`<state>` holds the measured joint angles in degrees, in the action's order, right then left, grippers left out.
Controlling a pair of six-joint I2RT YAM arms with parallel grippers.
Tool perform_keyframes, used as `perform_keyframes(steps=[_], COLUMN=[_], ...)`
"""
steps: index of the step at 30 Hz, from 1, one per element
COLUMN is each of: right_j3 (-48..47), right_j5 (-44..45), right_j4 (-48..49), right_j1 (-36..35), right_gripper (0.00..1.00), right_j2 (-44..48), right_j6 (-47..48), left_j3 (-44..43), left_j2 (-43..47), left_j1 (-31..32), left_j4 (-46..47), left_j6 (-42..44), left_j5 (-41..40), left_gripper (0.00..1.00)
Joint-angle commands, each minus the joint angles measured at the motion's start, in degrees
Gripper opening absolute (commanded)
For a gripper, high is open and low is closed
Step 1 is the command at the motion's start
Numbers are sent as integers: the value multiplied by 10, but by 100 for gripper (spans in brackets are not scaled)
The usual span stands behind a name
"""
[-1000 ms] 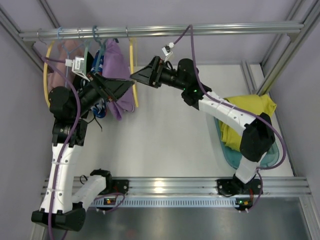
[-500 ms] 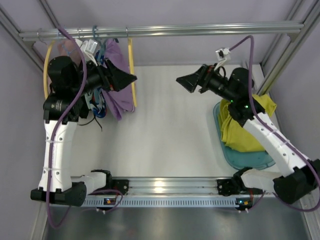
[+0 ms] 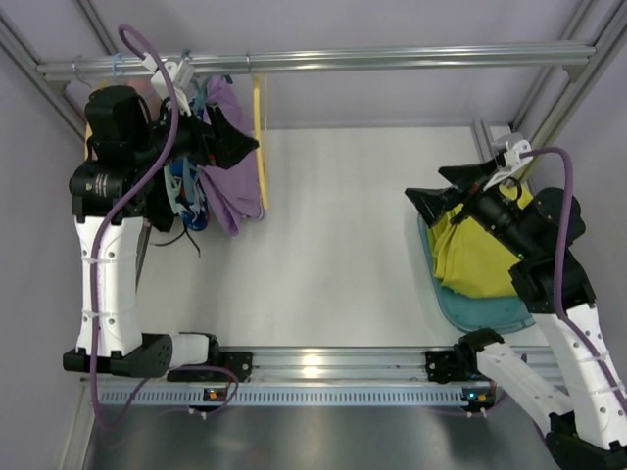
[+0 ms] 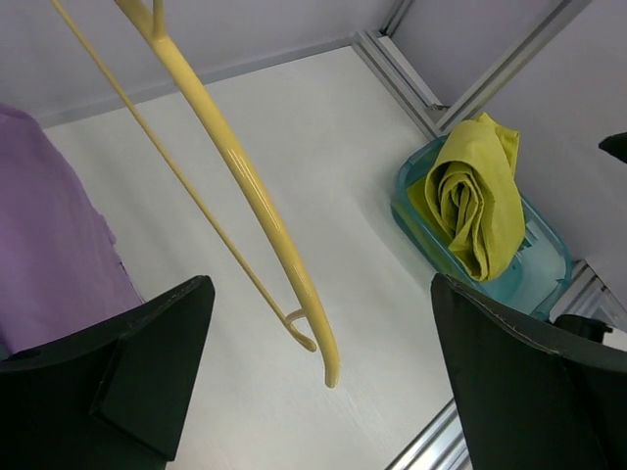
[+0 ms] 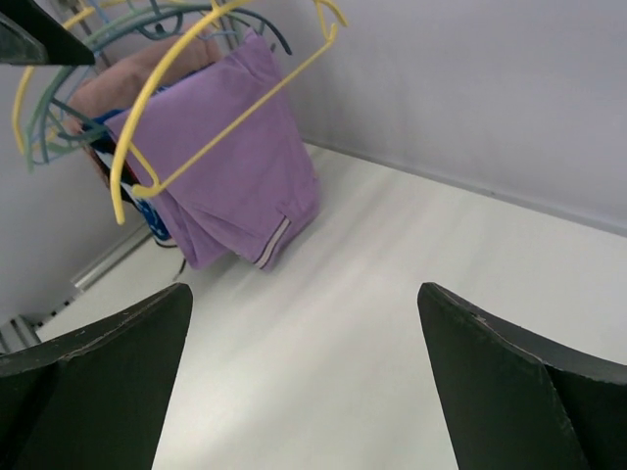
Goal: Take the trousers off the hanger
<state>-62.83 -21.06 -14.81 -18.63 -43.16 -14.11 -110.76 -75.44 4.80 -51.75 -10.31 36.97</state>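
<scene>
Left of centre on the rail [image 3: 392, 56], the yellow hanger [image 3: 259, 137] hangs by its small hook, its slim outline edge-on in the overhead view. Just beside it on its left hangs a purple garment [image 3: 227, 186], folded over another hanger.

Left gripper [image 3: 240, 147]: held high, near the rail, in front of the purple garment. Wrist view shows its fingers [image 4: 137, 372] spread wide with nothing held between them. The hanger's lower arm [image 4: 250, 186] crosses the gap without touching either finger.

Right gripper [image 3: 431, 191]: over the right side of the table [image 3: 333, 255], at the far end of the teal tray [image 3: 480, 311], pointing left toward the rail. Its fingers [image 5: 88, 382] are likewise wide apart and hold nothing. Its camera looks across the white table at the hanger [image 5: 245, 110] and the purple garment [image 5: 225, 166].

Trousers [image 3: 480, 255]: olive-yellow, bunched and partly rolled, lying in the tray [image 4: 552, 257], well apart from the hanger. One fold [image 4: 475, 206] spills over the tray's far rim.
</scene>
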Motion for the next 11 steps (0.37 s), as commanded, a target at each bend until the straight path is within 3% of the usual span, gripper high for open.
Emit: perform_keyframes(steps=[1, 11], right_j3=[6, 42], right_j5=[11, -25], right_j4=[-65, -94], right_j1=[17, 83], right_gripper=[99, 99], right_j2=[25, 91], right_j6=[51, 15], left_j3=[10, 62], left_j2=[32, 62], left_j1=[-2, -2], left_j4=[-9, -8], left_j6=[19, 23], left_j5=[-44, -84], left_gripper=[99, 99])
